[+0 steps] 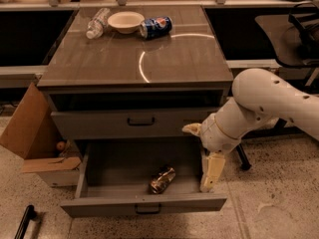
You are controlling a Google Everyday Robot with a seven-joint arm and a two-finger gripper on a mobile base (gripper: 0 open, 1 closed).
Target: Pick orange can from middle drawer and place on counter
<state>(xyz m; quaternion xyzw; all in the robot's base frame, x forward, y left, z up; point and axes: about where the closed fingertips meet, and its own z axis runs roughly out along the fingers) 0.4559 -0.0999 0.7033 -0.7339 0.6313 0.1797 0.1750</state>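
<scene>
Widest of all, the counter [164, 59] on top of the cabinet: glossy, with a bottle [97, 23], a bowl [125, 20] and a blue can [155, 27] along its far edge. Just below, a shut drawer [99, 124]; below that, the middle drawer [144, 203], pulled out toward the near side.

To the right, the arm [269, 98], bent down and leftward over the drawer's right end. At its tip, the gripper [203, 156], hanging just inside the drawer's right wall, jaws apart and holding nothing, one pale finger pointing down at the drawer floor.

Down on that floor, close to the front wall and a little right of centre, the orange can [162, 179]: crushed, on its side, long axis slanting from near-left to far-right. Lies left of the gripper and lower, near it but not touching.

Calls, most likely, for a short shift left and a turn of the wrist, to set the jaws across the can's narrow width and not along its length.
</scene>
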